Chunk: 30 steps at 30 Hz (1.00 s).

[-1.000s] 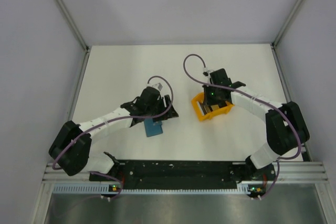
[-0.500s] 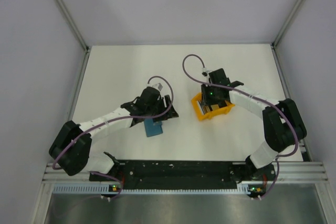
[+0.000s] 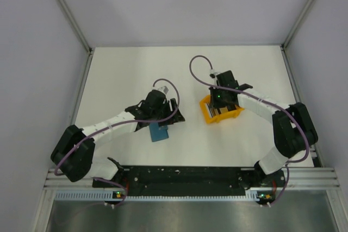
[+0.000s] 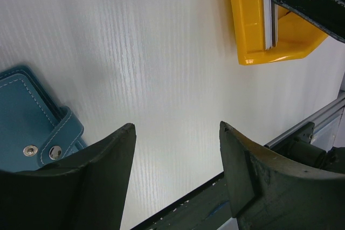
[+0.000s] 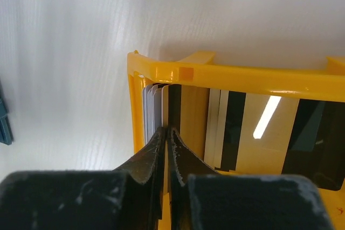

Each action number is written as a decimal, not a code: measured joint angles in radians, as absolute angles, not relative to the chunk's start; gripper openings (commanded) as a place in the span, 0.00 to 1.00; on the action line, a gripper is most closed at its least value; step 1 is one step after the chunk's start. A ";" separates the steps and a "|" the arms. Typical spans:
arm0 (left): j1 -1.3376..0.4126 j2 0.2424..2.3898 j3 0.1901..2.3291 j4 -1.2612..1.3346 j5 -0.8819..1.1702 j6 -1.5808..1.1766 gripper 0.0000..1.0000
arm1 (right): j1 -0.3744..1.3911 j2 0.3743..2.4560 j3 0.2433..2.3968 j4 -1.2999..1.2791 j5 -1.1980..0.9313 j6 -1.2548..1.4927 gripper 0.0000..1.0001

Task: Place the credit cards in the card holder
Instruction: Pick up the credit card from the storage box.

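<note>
The teal-blue card holder [image 3: 159, 132] lies flat on the table and also shows in the left wrist view [image 4: 27, 117], with its snap tab showing. My left gripper [image 3: 173, 113] hovers just right of it, open and empty [image 4: 177, 125]. Several credit cards [image 5: 153, 106] stand on edge in the orange tray [image 3: 205, 111], with more cards [image 5: 226, 127] leaning to the right. My right gripper [image 3: 222, 106] reaches down into the tray, and its jaws [image 5: 167, 129] are shut on the edge of one pale card in the left stack.
The orange tray's rim [image 5: 242, 72] surrounds my right fingers; the tray also shows in the left wrist view [image 4: 245, 20]. The black rail [image 3: 185, 175] runs along the table's near edge. Grey walls close in the table on three sides.
My right arm has shifted slightly, with its gripper staying in the tray. My left arm and the card holder have not moved.
</note>
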<state>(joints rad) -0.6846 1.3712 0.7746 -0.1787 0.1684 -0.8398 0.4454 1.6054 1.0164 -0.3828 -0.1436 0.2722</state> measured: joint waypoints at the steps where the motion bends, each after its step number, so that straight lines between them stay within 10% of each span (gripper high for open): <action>1: -0.685 1.371 0.775 -0.179 0.168 -0.840 0.68 | 0.445 1.604 1.016 -0.384 -0.138 0.273 0.00; 30: -0.685 1.382 0.775 -0.178 0.191 -0.840 0.67 | 0.403 1.571 1.016 -0.398 -0.336 0.316 0.06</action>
